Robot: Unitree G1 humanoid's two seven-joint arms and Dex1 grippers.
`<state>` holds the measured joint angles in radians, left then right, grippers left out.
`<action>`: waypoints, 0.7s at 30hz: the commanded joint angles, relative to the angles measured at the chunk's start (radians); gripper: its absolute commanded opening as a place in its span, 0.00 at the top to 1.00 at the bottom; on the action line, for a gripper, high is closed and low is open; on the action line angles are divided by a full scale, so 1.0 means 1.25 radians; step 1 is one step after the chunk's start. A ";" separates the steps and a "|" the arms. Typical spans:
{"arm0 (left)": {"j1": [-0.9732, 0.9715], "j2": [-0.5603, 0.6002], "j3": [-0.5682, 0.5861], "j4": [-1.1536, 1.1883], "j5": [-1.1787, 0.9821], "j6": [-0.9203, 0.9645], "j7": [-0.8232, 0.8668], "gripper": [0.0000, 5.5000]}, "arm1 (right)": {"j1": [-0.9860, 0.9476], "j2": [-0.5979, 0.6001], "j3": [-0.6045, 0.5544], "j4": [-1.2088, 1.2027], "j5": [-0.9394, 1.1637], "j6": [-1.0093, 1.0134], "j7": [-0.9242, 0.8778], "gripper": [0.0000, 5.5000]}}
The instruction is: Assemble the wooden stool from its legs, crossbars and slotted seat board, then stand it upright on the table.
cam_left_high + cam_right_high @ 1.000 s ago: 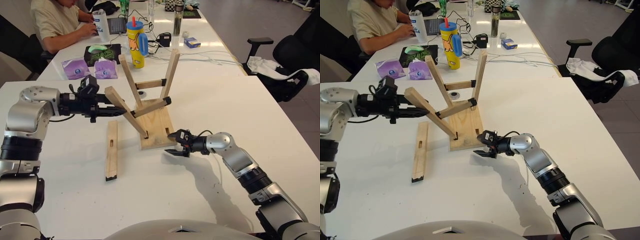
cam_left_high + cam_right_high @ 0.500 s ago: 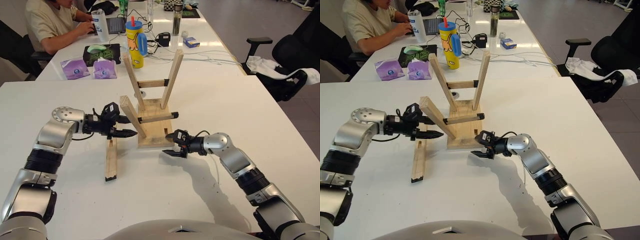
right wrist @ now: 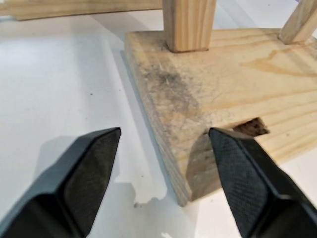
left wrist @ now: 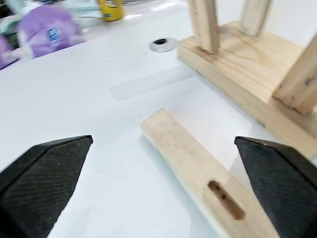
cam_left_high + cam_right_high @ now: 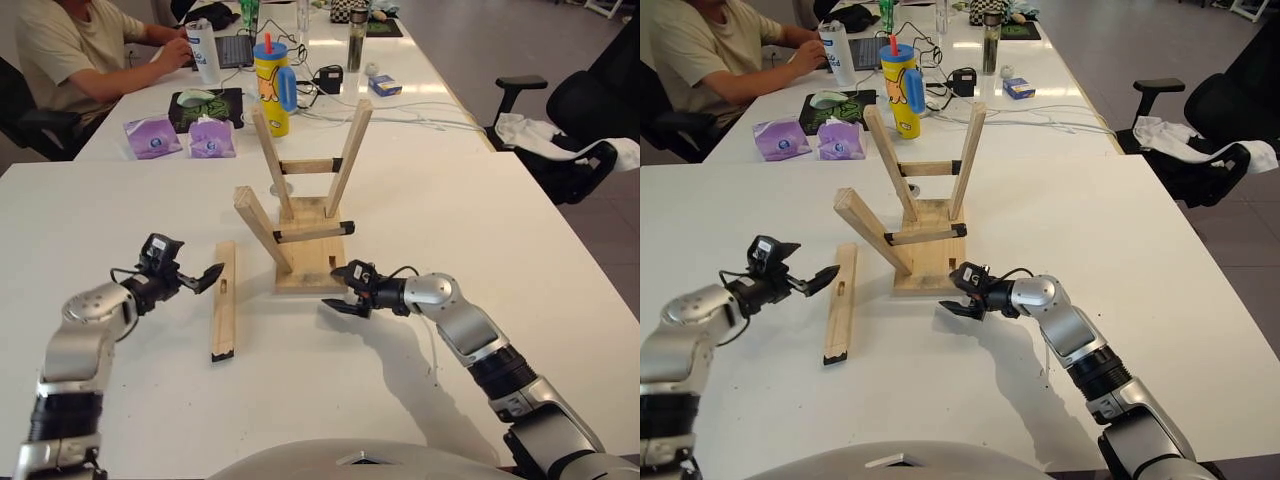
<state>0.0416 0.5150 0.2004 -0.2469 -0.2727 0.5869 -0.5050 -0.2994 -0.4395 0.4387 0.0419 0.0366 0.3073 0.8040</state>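
Head view: the seat board point(image 5: 318, 265) lies flat at the middle of the table point(image 5: 470, 210) with three legs point(image 5: 351, 150) pointing up. A loose leg point(image 5: 223, 300) lies flat on its left-edge side.
Left wrist view: the left claw point(image 4: 163, 140) is wide, facing the loose leg, clear of it.
Right wrist view: the right claw point(image 3: 163, 131) is wide, just beside the board's near corner

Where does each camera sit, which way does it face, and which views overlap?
Eye views: on the head, looking forward and down over the table; both arms, left gripper and right gripper show.
Left wrist view: on that wrist, facing the loose leg between its open fingers.
Right wrist view: on that wrist, facing the seat board corner between its open fingers.
All share the seat board.
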 commanded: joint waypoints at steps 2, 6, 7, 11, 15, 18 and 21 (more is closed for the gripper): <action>0.108 -0.155 0.041 -0.306 -0.026 0.309 0.225 0.02 | 0.071 -0.001 0.035 0.024 -0.031 0.069 -0.012 0.40; 0.120 -0.206 0.024 -0.367 -0.043 0.434 0.276 0.02 | 0.074 0.007 0.037 0.025 -0.033 0.076 -0.030 0.40; 0.121 -0.211 0.014 -0.371 -0.040 0.450 0.284 0.02 | 0.074 0.010 0.037 0.026 -0.035 0.078 -0.033 0.40; 0.123 -0.222 -0.023 -0.347 -0.029 0.464 0.302 0.02 | 0.076 0.024 0.046 0.030 -0.038 0.087 -0.035 0.40; 0.130 -0.214 -0.035 -0.306 -0.013 0.447 0.307 0.06 | 0.076 0.048 0.058 0.037 -0.038 0.091 -0.039 0.40; 0.133 -0.202 -0.034 -0.287 -0.005 0.435 0.303 0.14 | 0.070 0.079 0.061 0.045 -0.030 0.096 -0.042 0.40; 0.129 -0.187 -0.038 -0.277 -0.003 0.433 0.296 0.22 | 0.054 0.123 0.062 0.076 -0.035 0.095 -0.062 0.40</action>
<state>0.2018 0.2631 0.1582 -0.6104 -0.2894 1.1284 -0.1290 -0.2694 -0.3139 0.4637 0.0475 0.0124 0.3443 0.7314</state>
